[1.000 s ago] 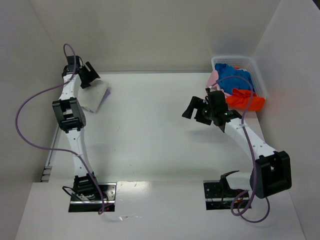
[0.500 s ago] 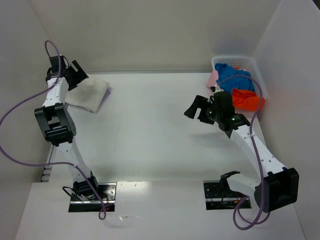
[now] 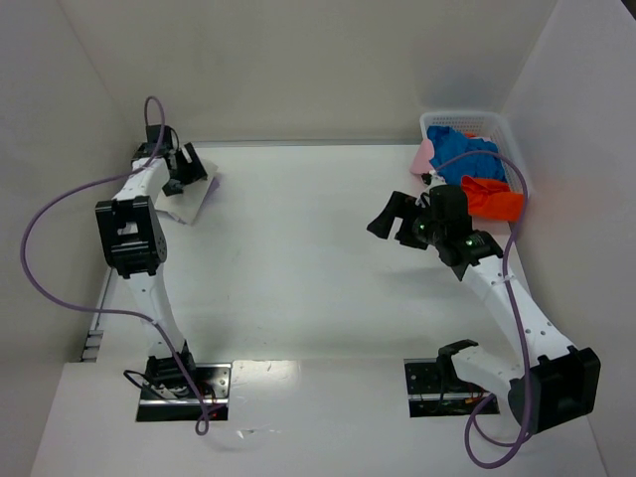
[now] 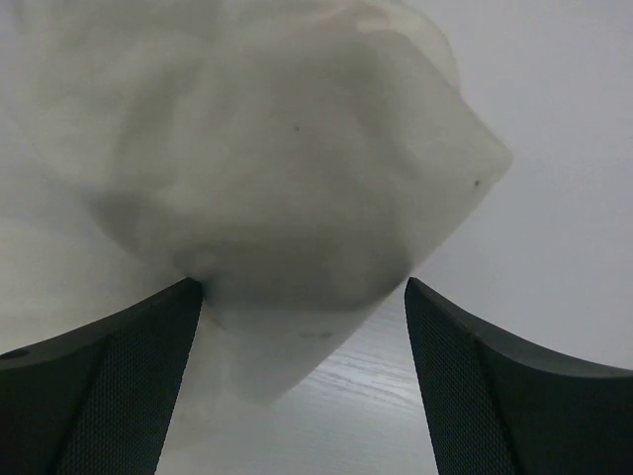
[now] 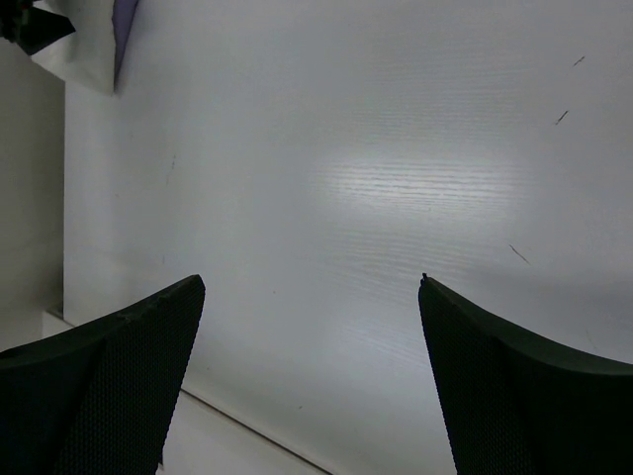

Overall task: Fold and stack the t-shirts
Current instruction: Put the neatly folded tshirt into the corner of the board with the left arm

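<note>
A folded off-white t-shirt [image 3: 187, 204] lies at the table's far left on a lavender t-shirt [image 3: 208, 195], of which only an edge shows. My left gripper [image 3: 187, 169] is open just above this stack. In the left wrist view the off-white cloth [image 4: 287, 148] fills the space ahead of the open gripper [image 4: 302, 287], with nothing gripped. My right gripper [image 3: 391, 212] is open and empty over bare table right of centre, and the right wrist view shows it open [image 5: 312, 282]. Blue [image 3: 467, 159], orange-red [image 3: 492, 199] and pale pink [image 3: 425, 154] t-shirts lie heaped in the basket.
A white mesh basket [image 3: 517, 149] stands in the far right corner against the side wall. White walls close in the table at the back and on both sides. The stack's corner [image 5: 99, 45] shows far off in the right wrist view.
My left gripper swung out to the far left corner, then came back right over the folded stack. My right gripper shifted slightly right and stayed open.
</note>
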